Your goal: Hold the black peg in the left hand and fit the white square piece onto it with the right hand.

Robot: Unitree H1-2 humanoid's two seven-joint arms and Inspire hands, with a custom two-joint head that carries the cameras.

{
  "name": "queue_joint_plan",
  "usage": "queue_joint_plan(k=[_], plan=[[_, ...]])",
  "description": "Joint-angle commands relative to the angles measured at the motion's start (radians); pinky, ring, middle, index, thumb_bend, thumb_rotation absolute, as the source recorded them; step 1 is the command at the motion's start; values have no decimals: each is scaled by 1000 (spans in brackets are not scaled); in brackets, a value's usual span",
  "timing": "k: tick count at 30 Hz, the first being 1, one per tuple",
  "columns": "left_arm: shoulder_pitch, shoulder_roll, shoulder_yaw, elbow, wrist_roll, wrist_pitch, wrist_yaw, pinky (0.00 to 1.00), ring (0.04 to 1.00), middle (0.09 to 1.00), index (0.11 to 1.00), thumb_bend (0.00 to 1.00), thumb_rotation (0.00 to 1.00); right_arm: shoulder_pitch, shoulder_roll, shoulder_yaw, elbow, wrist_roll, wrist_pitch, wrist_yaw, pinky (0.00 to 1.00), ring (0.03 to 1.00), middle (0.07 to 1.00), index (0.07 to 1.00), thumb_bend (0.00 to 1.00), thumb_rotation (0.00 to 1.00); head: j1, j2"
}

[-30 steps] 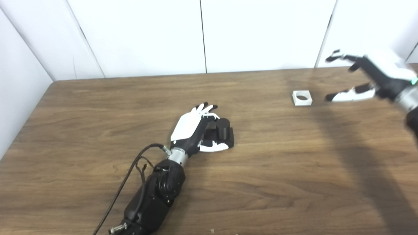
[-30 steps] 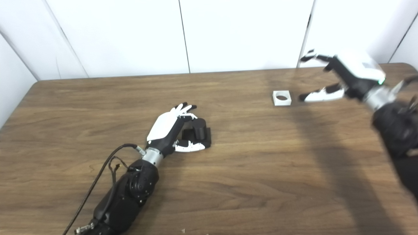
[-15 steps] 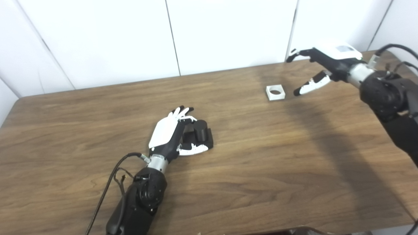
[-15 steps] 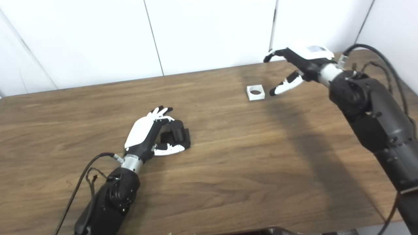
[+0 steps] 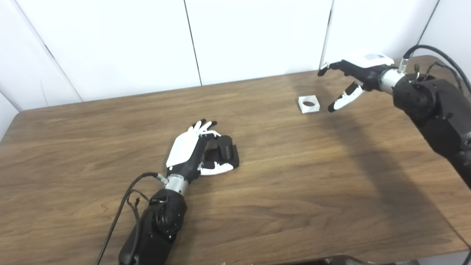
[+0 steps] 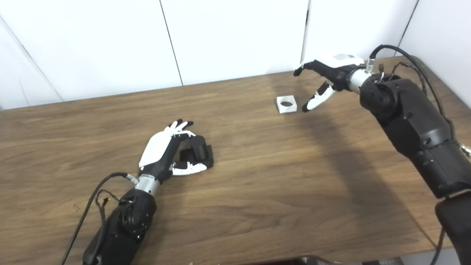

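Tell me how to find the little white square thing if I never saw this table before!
Start at the brown wooden table and look toward its far right corner, near the white wall. There the right robot hand hovers open, and just left of it the white square piece lies flat. It's the only white block, with a round hole through its middle.

A wooden table [image 5: 294,191] carries a black peg [image 5: 225,147] mid-left and a white square piece [image 5: 308,104] far right.

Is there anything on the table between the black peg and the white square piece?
No. Both eye views show only bare wood of the table between the black peg, beside the left robot hand, and the white square piece.
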Motion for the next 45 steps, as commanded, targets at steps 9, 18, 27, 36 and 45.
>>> queue_joint_plan(k=[9, 18, 27, 36, 45], plan=[[73, 21, -2, 80, 3, -3, 9, 1000, 1000, 934, 562, 914, 315, -100, 29, 63, 55, -106, -29, -38, 812, 872, 892, 804, 829, 317, 8, -13], [74, 21, -2, 62, 8, 16, -11, 1000, 1000, 940, 573, 910, 318, -137, 61, 93, 116, -131, -36, -31, 829, 894, 903, 819, 838, 317, 21, -12], [76, 20, -1, 67, 18, 17, -5, 1000, 1000, 939, 573, 907, 325, -176, 84, 124, 195, -156, -44, -48, 820, 898, 908, 828, 834, 334, 44, -17], [97, 20, 7, 56, 16, 11, 5, 1000, 1000, 933, 570, 911, 324, -214, 108, 140, 280, -167, -51, -74, 850, 902, 898, 829, 826, 348, 58, -18], [112, 26, 14, 39, 11, 17, -12, 1000, 1000, 942, 574, 910, 343, -251, 133, 173, 394, -184, -63, -107, 843, 900, 891, 827, 816, 360, 69, -16]])
